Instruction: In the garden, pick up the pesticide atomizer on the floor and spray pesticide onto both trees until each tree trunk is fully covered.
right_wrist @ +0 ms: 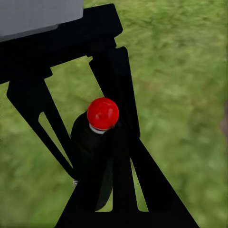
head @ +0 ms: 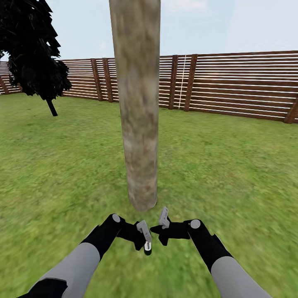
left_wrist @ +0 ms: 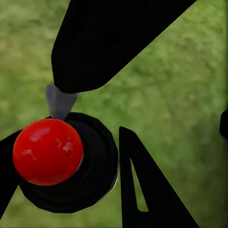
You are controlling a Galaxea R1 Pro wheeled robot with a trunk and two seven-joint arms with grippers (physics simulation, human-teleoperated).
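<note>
Grey-brown, mottled tree trunk [head: 138,103] — a thick bare column rising out of the top of the head view, its base set in the grass [head: 231,165] just ahead of the two grippers.

Left gripper [head: 145,236]: black wrist and fingers with a pale grey housing, held low in front of the trunk's foot. Its fingers are closed around the pesticide atomizer [head: 147,247], which hangs at the fingertips as a small dark bottle with a pale end. In the left wrist view the atomizer [left_wrist: 71,164] appears end-on, a round black body topped by a glossy red ball, with one small grey wedge-shaped piece at its rim and black gripper parts on either side.

Right gripper [head: 164,219]: just beside the left one, pointing toward it, with black fingers and a pale grey housing tilted upward. Its finger spread cannot be told from these views; nothing is seen held in it. The right wrist view looks past black triangular struts at the atomizer [right_wrist: 95,152], red ball uppermost, over blurred green lawn.

Background: brown horizontal-slat wooden fence [head: 231,87] across the far edge of the lawn — a second tree [head: 35,54] with a dark, blocky crown and thin leaning stem stands well apart at the far left, near the fence. Pale blue sky [head: 231,25] above.
</note>
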